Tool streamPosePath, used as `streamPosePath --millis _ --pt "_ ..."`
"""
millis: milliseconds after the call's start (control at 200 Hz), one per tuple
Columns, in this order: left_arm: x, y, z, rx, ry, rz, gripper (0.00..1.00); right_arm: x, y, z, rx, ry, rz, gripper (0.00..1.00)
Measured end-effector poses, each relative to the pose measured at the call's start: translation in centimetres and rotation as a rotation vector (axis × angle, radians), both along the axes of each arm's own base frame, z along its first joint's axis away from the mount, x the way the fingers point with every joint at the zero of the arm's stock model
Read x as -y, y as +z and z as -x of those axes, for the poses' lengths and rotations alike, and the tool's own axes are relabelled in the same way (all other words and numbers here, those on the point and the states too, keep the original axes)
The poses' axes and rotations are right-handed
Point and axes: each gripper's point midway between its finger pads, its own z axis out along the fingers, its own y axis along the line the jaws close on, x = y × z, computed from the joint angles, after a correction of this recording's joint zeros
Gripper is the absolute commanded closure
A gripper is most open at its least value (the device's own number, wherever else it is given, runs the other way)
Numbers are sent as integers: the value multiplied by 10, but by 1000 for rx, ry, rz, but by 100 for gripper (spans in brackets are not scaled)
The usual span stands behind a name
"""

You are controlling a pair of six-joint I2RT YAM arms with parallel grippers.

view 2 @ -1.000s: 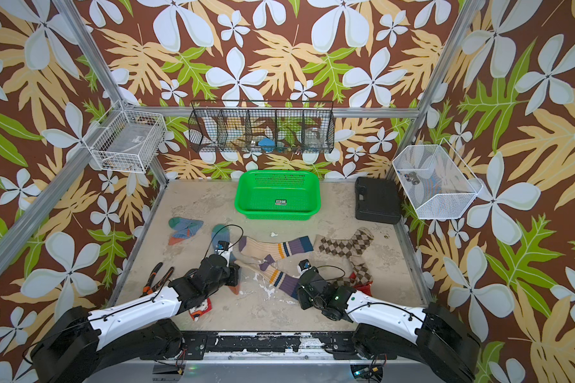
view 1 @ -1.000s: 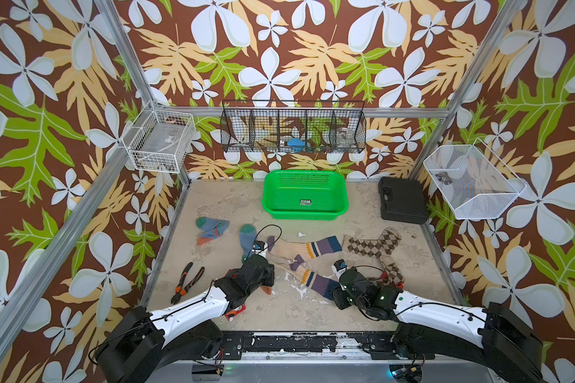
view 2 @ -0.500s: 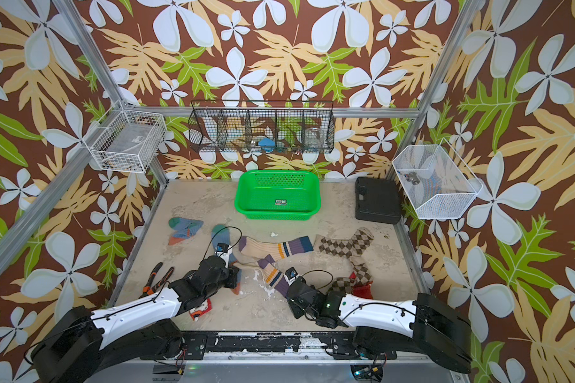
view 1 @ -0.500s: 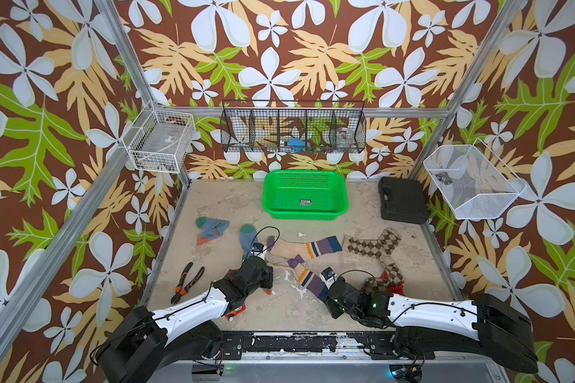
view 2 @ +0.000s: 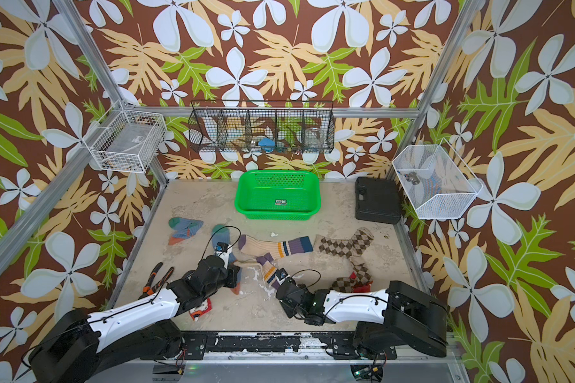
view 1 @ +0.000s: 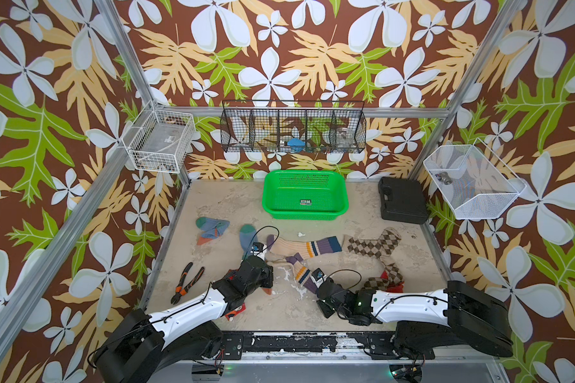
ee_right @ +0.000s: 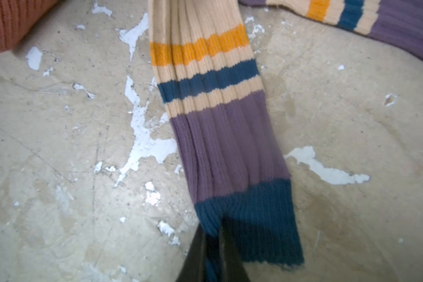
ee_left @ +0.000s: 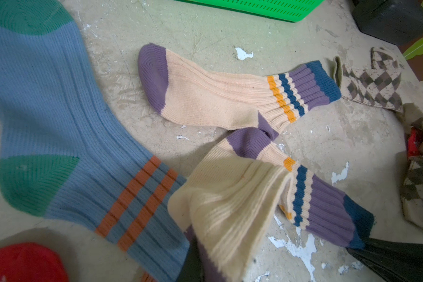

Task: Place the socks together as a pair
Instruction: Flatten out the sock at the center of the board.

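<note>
One cream sock with purple and navy stripes (view 1: 304,247) (view 2: 276,247) (ee_left: 217,97) lies flat mid-table. Its match (view 1: 300,271) (view 2: 269,270) (ee_left: 230,207) (ee_right: 230,146) stretches between my two grippers. My left gripper (view 1: 269,265) (view 2: 237,267) (ee_left: 205,263) is shut on its purple toe end. My right gripper (view 1: 315,287) (view 2: 281,284) (ee_right: 211,251) is shut on its navy cuff. Two blue-grey socks (view 1: 212,228) (view 1: 249,237) (ee_left: 47,122) lie to the left. Argyle socks (view 1: 372,245) (view 1: 387,277) lie to the right, over a red sock (view 1: 392,283).
A green basket (view 1: 304,195) stands at the back middle, a black case (view 1: 400,200) at the back right. Pliers (view 1: 186,282) lie at the front left. Another red sock (view 1: 236,310) (ee_left: 22,263) peeks from under my left arm. Wire baskets hang on the walls.
My right gripper slid left to the striped sock's cuff and closed on it. The left gripper kept its hold and barely moved.
</note>
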Motion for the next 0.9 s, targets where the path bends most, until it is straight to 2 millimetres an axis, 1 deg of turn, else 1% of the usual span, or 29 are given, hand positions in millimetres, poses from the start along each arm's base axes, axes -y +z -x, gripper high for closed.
streamPosePath --millis 65,90,160,255,385,440,490,560,686,801,901 --pt "1 3 1 1 -5 7 100 -5 2 8 -24 28 -3 100" --pt "2 5 1 2 -9 11 100 -7 4 14 -41 47 -7 100" --pt "7 11 3 8 -24 16 100 -13 16 28 -77 84 -49 100" --pt "23 21 11 7 -79 12 100 -23 53 38 -92 120 -190 100" --pt "42 36 22 4 -134 17 100 -30 117 49 -90 155 -427 100" --pt "46 39 25 -10 -148 24 100 -27 140 43 -77 143 -511 100" --pt "49 41 30 -24 -167 35 100 -19 152 35 -73 109 -563 100" --pt "54 44 37 -54 -187 76 100 -7 155 25 -82 76 -602 100" --pt "62 46 53 -109 -242 148 100 11 148 12 -128 11 -648 100" --pt "59 32 69 -178 -262 183 100 24 147 -1 -149 -33 -706 100" --pt "54 18 75 -218 -249 175 100 34 141 -14 -177 -72 -763 100"
